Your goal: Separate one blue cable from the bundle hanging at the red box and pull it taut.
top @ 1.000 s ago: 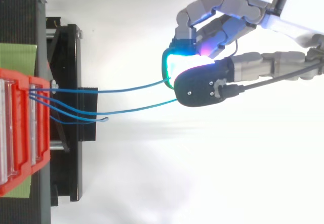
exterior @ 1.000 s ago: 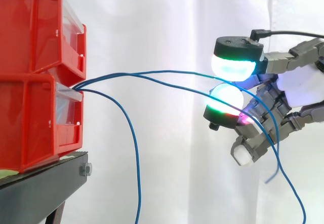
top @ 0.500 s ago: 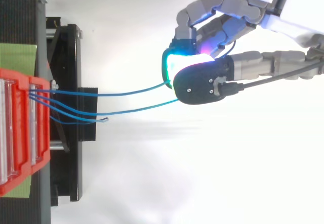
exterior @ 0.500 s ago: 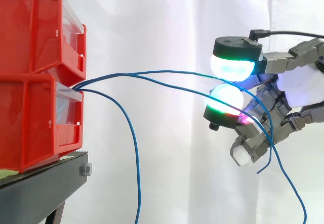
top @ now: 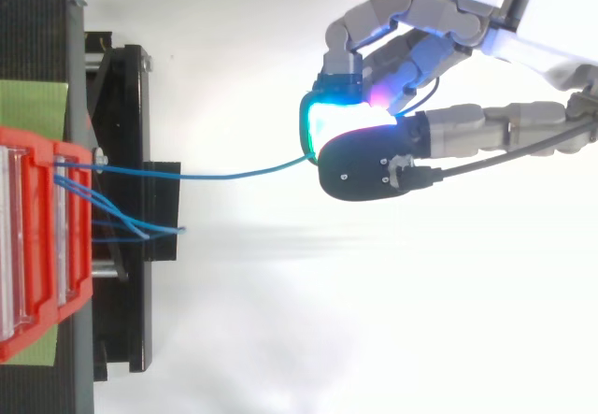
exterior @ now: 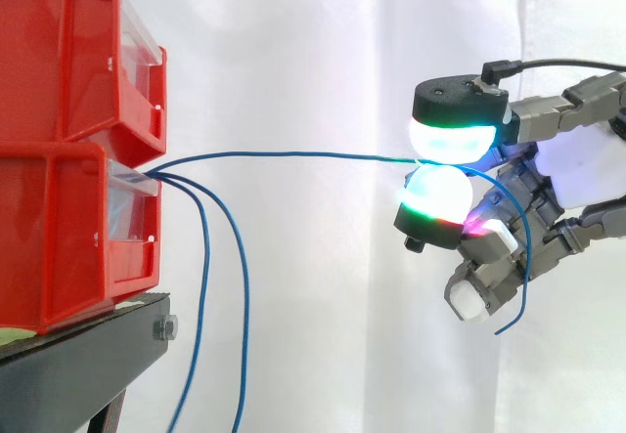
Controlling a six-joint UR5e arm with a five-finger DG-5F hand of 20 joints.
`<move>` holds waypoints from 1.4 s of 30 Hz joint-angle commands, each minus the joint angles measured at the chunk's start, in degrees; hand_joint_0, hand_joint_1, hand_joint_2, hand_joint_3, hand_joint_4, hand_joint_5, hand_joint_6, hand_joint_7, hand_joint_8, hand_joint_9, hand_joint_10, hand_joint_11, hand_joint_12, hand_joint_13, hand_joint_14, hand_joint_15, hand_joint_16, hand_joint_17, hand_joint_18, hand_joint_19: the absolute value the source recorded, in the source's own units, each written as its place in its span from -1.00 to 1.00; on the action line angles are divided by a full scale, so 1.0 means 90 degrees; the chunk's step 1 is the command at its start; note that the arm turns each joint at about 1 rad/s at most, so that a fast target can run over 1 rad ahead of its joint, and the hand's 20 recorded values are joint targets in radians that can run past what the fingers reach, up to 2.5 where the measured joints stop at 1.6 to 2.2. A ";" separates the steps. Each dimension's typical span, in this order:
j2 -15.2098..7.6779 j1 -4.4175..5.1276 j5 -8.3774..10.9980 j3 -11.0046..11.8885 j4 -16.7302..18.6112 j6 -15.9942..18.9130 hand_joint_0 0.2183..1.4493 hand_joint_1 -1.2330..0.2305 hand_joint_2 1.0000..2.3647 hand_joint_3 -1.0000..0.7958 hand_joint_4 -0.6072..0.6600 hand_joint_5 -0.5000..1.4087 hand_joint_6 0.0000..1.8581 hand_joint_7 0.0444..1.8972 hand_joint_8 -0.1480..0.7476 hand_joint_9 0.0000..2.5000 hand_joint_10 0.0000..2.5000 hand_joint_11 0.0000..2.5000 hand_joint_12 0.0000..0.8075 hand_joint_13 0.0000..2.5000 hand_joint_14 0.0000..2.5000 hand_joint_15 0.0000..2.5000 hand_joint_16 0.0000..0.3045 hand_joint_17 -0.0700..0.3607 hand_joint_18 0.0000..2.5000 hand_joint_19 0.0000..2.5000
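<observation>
A black stand (exterior: 83,360) fills the lower left corner of the side view, with a silver bolt (exterior: 164,328) at its front corner and a slanted leg beneath. Behind the stand and far out to its right hangs a white curtain (exterior: 313,81), brightly and evenly lit, falling in soft vertical folds. Seen from above, a green strip (top: 33,106) lies across the stand's left part, and to the right of the stand the ground is plain bright white with faint grey shading.
</observation>
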 commanded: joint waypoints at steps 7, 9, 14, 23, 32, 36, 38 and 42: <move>-0.0011 0.0000 0.0000 -0.0005 0.0088 0.0270 -0.30 -0.29 -0.96 -0.04 -0.14 -0.69 -0.02 0.30 -0.05 -0.20 -0.98 -0.03 -0.07 -0.51 -0.98 -0.57 -0.65 -0.11 -0.65 -0.63; -0.0011 0.0000 0.0009 -0.0005 0.0146 0.0377 -0.29 -0.30 -0.96 -0.04 -0.16 -0.69 -0.01 0.30 -0.06 -0.20 -0.98 -0.03 -0.08 -0.51 -0.98 -0.58 -0.65 -0.11 -0.65 -0.63; -0.0011 0.0010 0.0009 -0.0005 0.0156 0.0563 -0.24 -0.32 -0.96 -0.08 -0.18 -0.70 0.00 0.36 -0.06 -0.20 -0.98 -0.04 -0.08 -0.51 -0.98 -0.58 -0.65 -0.12 -0.64 -0.64; -0.0011 0.0010 0.0009 -0.0005 0.0156 0.0670 -0.16 -0.30 -0.98 -0.28 -0.16 -0.71 0.00 0.26 -0.07 -0.22 -0.98 -0.04 -0.09 -0.51 -0.98 -0.58 -0.65 -0.12 -0.65 -0.65; -0.0021 0.0020 0.0019 -0.0025 0.0156 0.0729 -0.14 -0.30 -0.98 -0.30 -0.23 -0.72 0.00 0.28 -0.10 -0.17 -0.98 0.02 -0.11 -0.47 -0.98 -0.55 -0.66 -0.13 -0.65 -0.66; -0.0021 0.0010 0.0049 -0.0025 0.0146 0.0836 -0.14 -0.30 -0.98 -0.29 -0.25 -0.72 0.00 0.29 -0.14 -0.11 -0.98 0.18 -0.13 -0.40 -0.98 -0.48 -0.66 -0.14 -0.64 -0.66; -0.0011 0.0010 0.0058 -0.0025 0.0146 0.0866 -0.13 -0.31 -0.98 -0.29 -0.26 -0.72 0.00 0.30 -0.15 -0.10 -0.99 0.21 -0.12 -0.38 -0.98 -0.45 -0.67 -0.15 -0.64 -0.66; -0.0011 0.0020 0.0049 -0.0025 0.0156 0.0875 -0.13 -0.31 -0.98 -0.26 -0.28 -0.72 0.00 0.33 -0.15 -0.08 -0.99 0.24 -0.12 -0.37 -0.98 -0.44 -0.67 -0.16 -0.64 -0.66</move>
